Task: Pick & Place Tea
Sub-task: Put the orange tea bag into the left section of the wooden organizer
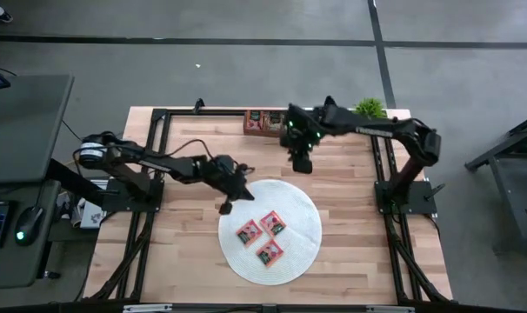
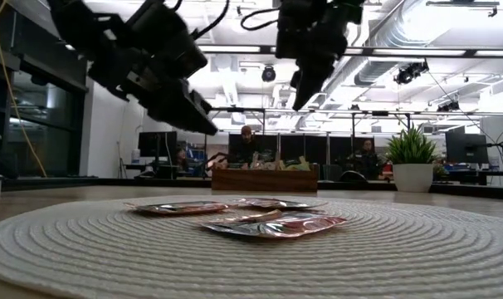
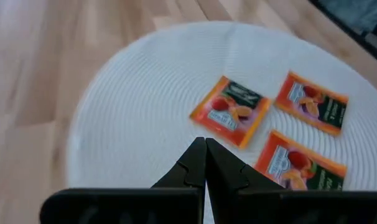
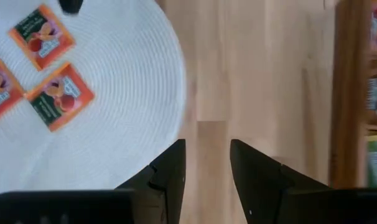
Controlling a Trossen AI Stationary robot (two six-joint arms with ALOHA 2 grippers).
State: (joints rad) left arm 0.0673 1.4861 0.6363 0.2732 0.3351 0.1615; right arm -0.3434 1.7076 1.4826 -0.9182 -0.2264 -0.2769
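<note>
Lying on the white mat (image 1: pixel 290 252) near the table's (image 1: pixel 350 261) front edge are three tea packets (image 1: pixel 263 235); more show in the wooden tray (image 1: pixel 259 130) at the back edge. The right gripper (image 1: pixel 302 163), spread and empty, hangs between tray and mat; the left gripper (image 1: pixel 226 206), pressed together, hovers over the mat's edge. Transfer looks partly done.

Three tea packets (image 1: pixel 262 239) lie close together on the mat (image 1: pixel 303 252) at the tabletop's (image 1: pixel 350 269) middle; the wooden tray (image 1: pixel 265 123) sits behind it at the far edge.
</note>
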